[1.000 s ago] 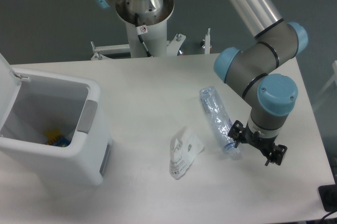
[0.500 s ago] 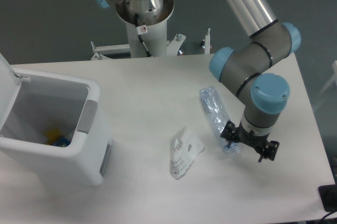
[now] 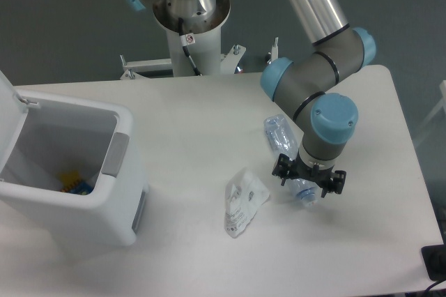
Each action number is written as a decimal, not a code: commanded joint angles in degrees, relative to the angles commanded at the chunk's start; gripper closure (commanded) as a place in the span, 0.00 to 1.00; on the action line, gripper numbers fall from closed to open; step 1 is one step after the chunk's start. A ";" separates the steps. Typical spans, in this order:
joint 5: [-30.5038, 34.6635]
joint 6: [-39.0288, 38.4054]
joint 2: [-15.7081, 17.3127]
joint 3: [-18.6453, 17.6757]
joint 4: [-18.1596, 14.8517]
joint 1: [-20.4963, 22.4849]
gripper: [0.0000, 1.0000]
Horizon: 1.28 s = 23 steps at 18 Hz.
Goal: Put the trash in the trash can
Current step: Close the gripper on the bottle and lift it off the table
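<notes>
A clear bluish bottle (image 3: 279, 137) lies on the white table, right of centre, its length running from upper left to lower right. My gripper (image 3: 309, 176) hangs directly over the bottle's lower end, open, with one dark finger on each side of it. A small white pouch (image 3: 244, 202) with grey print lies flat to the left of the bottle. The trash can (image 3: 122, 192), white with a grey side panel, stands at the left edge with its lid swung up and open.
Inside the bin lies a small yellow and blue item (image 3: 75, 184). The robot's base column (image 3: 189, 24) rises behind the table's far edge. The table's right edge runs close to my arm. A dark object (image 3: 435, 262) sits on the table's edge at lower right.
My gripper has moved left and slightly up, from beside the bottle's lower end to directly over it. Bottle, pouch and bin have stayed where they were.
</notes>
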 joint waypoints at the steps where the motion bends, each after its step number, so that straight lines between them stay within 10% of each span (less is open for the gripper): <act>1: 0.00 -2.27 0.00 -0.26 0.00 0.00 0.00; 11: 1.76 -8.88 0.97 -4.83 3.16 0.88 0.00; 23: 1.67 -14.25 -1.67 -3.08 5.36 0.26 0.58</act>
